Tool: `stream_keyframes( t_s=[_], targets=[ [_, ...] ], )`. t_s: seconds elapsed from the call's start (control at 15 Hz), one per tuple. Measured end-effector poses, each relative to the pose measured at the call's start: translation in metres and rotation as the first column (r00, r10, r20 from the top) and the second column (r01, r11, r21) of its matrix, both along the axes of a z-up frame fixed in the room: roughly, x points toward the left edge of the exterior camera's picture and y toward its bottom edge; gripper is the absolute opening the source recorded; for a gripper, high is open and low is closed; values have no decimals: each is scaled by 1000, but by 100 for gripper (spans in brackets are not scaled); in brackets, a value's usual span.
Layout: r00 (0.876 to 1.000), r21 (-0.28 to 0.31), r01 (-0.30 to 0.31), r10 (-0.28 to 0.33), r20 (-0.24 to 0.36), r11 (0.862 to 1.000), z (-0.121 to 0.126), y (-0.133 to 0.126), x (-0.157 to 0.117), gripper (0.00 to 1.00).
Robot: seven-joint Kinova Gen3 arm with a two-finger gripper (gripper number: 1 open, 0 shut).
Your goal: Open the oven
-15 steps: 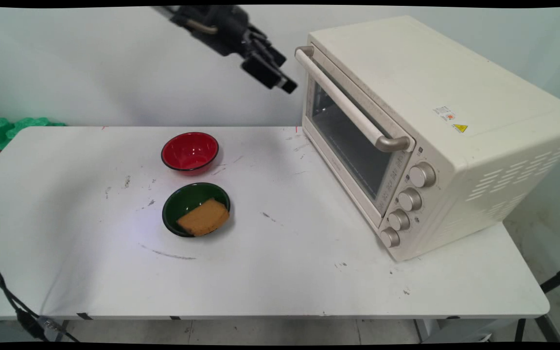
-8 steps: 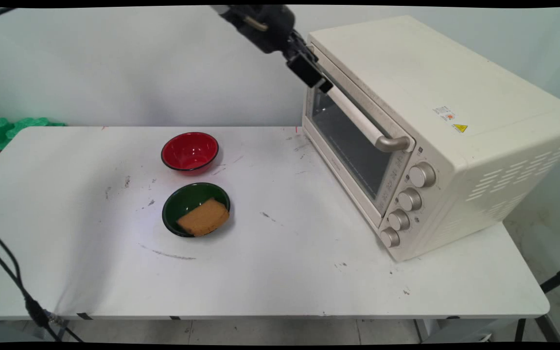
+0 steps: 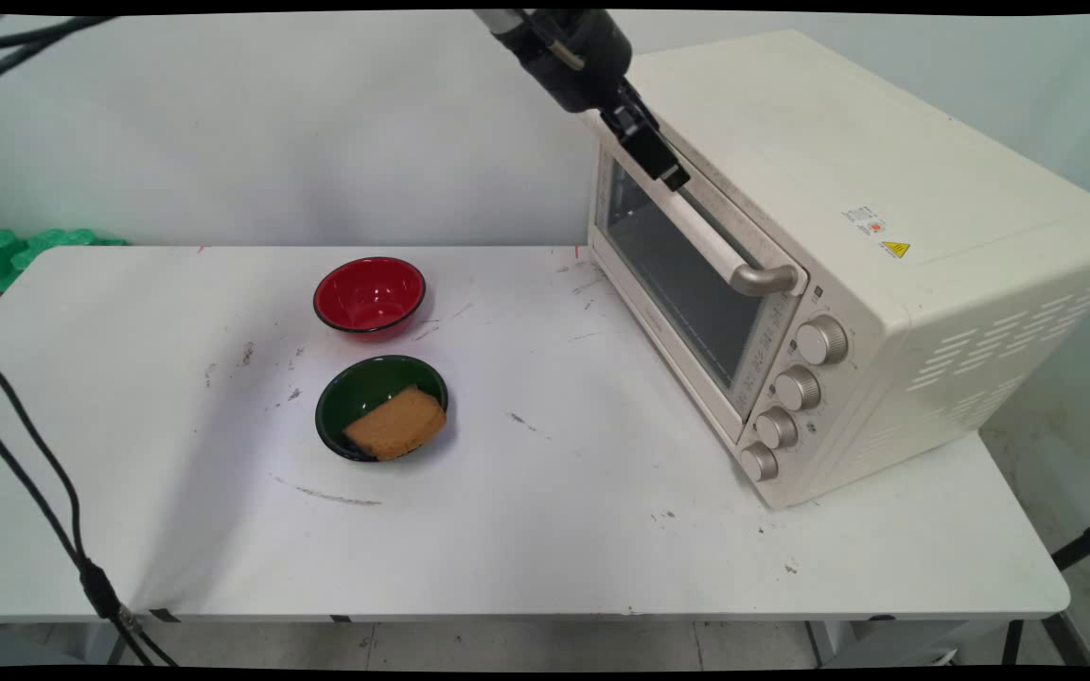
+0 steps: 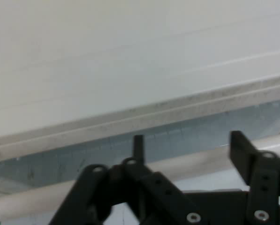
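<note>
My black gripper is at the upper left end of the cream toaster oven, right against its door handle. In the hand view the gripper is open, its two fingers wide apart. The pale handle bar runs crosswise just behind them, with the glass door beyond. The oven door is closed. A green bowl holding a slice of brown bread sits mid-table. A red bowl stands empty behind it.
The oven fills the right half of the white table, with several knobs on its near front corner. Black cables hang over the table's left edge. Green foam pieces lie beyond the far left corner.
The gripper has moved right and down, from open air left of the oven onto the upper end of the door handle. The bowls and bread have stayed put.
</note>
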State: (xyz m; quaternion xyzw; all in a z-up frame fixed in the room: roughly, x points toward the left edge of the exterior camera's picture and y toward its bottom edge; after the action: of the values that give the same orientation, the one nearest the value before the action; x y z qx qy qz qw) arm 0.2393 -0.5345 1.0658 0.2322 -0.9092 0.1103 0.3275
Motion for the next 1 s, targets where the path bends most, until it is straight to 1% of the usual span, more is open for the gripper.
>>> stream_keyframes(
  t_s=[0.53,1.0],
  targets=[
    [1000,29,-25,24,10,999,-6,-14,-22,0],
    [999,58,-33,31,41,998,-18,-14,-22,0]
  ],
)
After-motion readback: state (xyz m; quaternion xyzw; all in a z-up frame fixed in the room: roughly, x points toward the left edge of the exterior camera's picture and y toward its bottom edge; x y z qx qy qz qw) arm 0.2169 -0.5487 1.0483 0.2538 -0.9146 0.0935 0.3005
